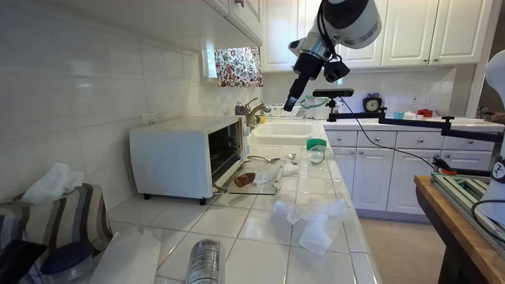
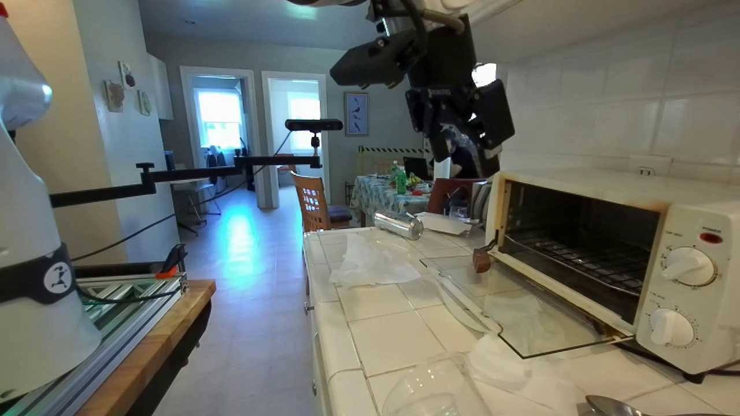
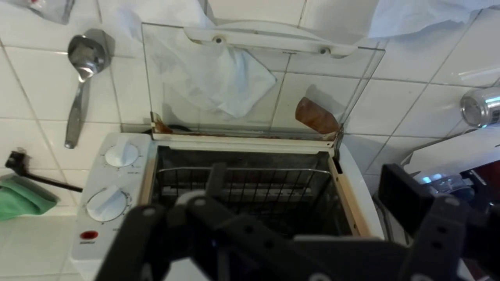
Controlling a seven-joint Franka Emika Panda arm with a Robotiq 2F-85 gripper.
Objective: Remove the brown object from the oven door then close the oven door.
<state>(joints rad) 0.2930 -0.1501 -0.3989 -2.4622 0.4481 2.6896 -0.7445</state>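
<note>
The brown object (image 1: 244,180) (image 2: 481,260) (image 3: 317,116) is a short, dark reddish-brown lump. It rests on the glass of the lowered oven door (image 1: 265,185) (image 3: 312,78), close to the hinge corner on the side away from the knobs. The door lies folded down in front of the white toaster oven (image 1: 169,157) (image 2: 688,231), its pale handle (image 3: 269,43) along the outer edge. High above the counter my gripper (image 1: 290,103) (image 2: 465,155) (image 3: 310,187) stands open, its fingers wide apart and holding nothing. It touches neither the lump nor the door.
Around the door lie a spoon (image 3: 84,58), crumpled white tissue (image 1: 315,221) and a clear jar with a green lid (image 1: 317,144). A shiny metal can (image 2: 399,224) is on the counter beyond the oven. A camera arm (image 1: 388,116) extends over the floor gap, and cabinets overhang the oven.
</note>
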